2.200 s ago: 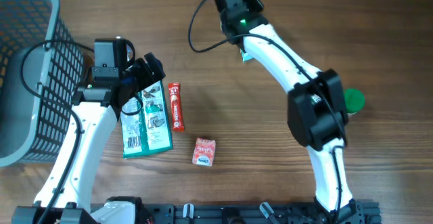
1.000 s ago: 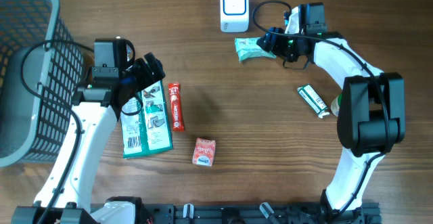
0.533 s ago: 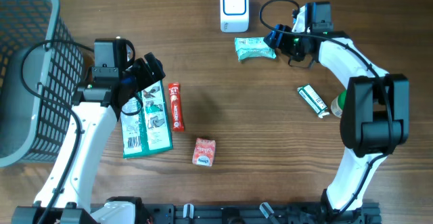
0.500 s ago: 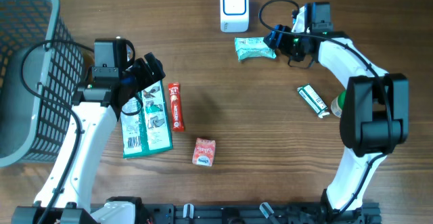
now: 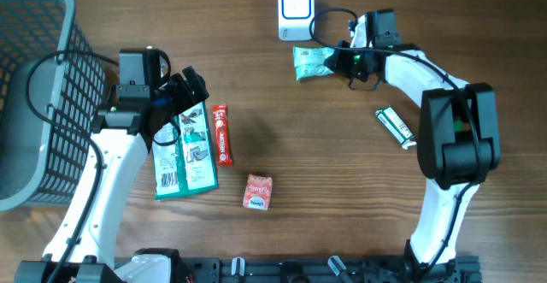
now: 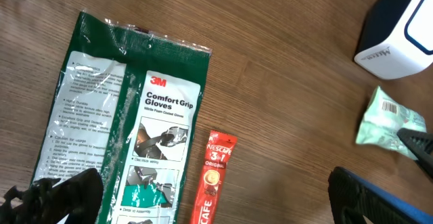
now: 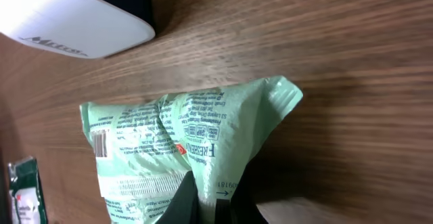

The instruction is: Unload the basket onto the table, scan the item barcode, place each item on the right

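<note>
The right pincer (image 5: 344, 61) grips the green packet (image 5: 309, 61) by one end, and the scanner (image 5: 296, 9) sits just beside its far end.

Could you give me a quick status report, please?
Right gripper shut on green packet, beside scanner. Left gripper open over gloves pack. Cable loops near scanner.

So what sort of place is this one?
Probably a mock shop checkout on a bench: a white scanner on the wooden table, retail packets like a glove pack and a green pouch, and a grey basket at one edge.
</note>
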Action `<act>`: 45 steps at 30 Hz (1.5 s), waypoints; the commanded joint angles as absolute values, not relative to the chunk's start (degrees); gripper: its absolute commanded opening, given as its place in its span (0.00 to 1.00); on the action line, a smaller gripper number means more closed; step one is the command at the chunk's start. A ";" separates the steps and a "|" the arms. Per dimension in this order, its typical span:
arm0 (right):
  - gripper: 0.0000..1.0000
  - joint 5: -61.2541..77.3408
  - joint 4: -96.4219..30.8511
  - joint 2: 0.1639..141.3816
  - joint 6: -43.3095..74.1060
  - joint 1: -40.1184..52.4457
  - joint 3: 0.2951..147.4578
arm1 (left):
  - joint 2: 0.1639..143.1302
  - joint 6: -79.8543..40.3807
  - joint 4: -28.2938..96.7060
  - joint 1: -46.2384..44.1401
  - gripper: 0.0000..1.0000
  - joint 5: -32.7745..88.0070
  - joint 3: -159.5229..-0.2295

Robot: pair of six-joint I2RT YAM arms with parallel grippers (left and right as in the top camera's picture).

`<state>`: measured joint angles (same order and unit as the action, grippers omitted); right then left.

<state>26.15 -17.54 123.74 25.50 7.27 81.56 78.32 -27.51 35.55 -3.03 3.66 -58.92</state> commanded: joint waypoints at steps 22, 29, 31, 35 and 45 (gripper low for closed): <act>0.04 30.46 -22.52 92.58 -1.54 2.61 80.99 | 77.69 -27.27 35.35 -3.11 1.00 2.92 -59.81; 0.04 22.59 -12.95 91.20 -1.89 5.19 81.62 | 77.69 -27.29 35.35 -3.11 1.00 2.92 -59.81; 0.04 16.84 -9.58 91.53 -4.25 7.38 81.65 | 77.69 -27.27 35.35 -3.11 1.00 2.92 -59.81; 0.04 0.34 -1.10 93.76 -13.19 13.80 81.65 | 77.69 -27.29 35.35 -3.11 1.00 2.92 -59.81; 0.04 -29.89 23.55 110.98 -47.35 23.64 81.65 | 77.69 -27.27 35.35 -3.11 1.00 2.92 -59.81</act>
<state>-15.25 18.22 104.95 -33.69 23.35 81.14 78.32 -27.51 35.55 -3.03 3.68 -58.92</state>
